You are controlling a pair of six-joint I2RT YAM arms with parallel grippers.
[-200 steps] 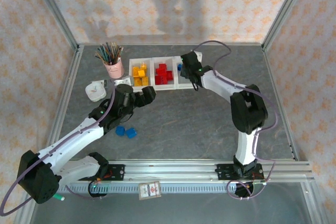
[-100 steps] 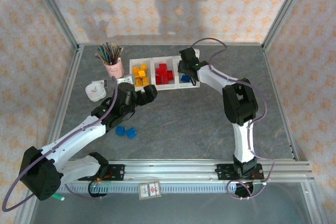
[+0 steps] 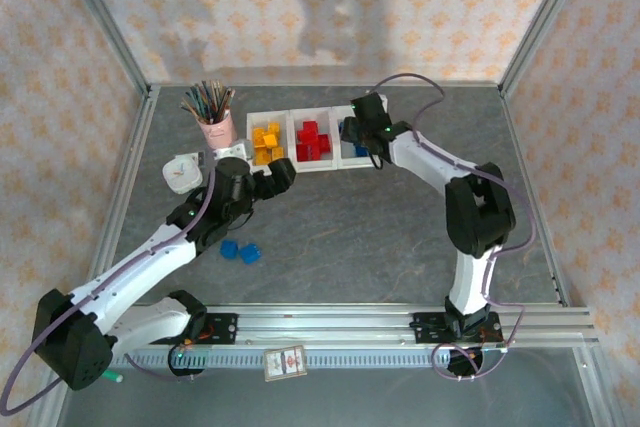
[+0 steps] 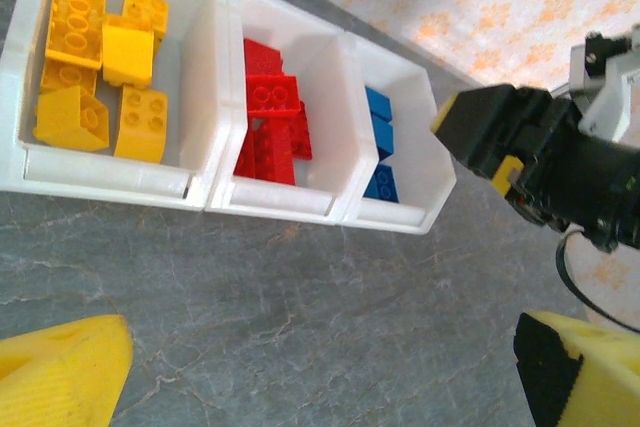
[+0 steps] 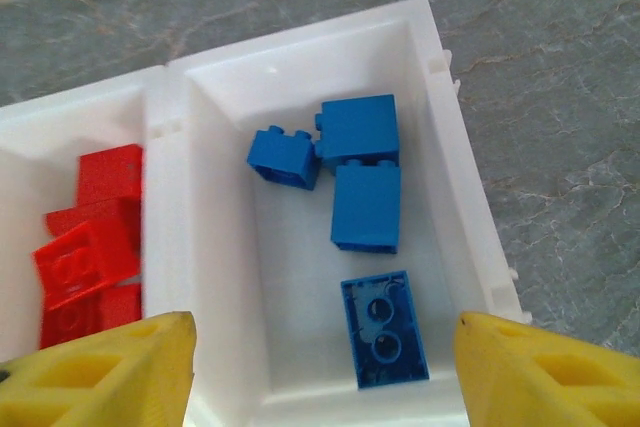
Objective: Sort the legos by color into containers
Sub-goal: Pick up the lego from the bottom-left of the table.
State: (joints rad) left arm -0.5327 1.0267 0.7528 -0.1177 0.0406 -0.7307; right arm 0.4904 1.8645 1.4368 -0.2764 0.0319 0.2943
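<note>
You're nearly done: the small plastic lego bricks sit colour-sorted in the three joined white bins, two blue bricks lie on the grey surface, left fingers and right fingers spread empty

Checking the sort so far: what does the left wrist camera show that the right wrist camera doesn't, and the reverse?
Left wrist camera: the yellow bricks in the leftmost bin, and the right gripper open by the blue bin. Right wrist camera: a close look into that bin, four blue bricks, including a flipped brick showing its underside. Both: the blue bin, blue bricks, the red bricks beside them and the grey table.
</note>
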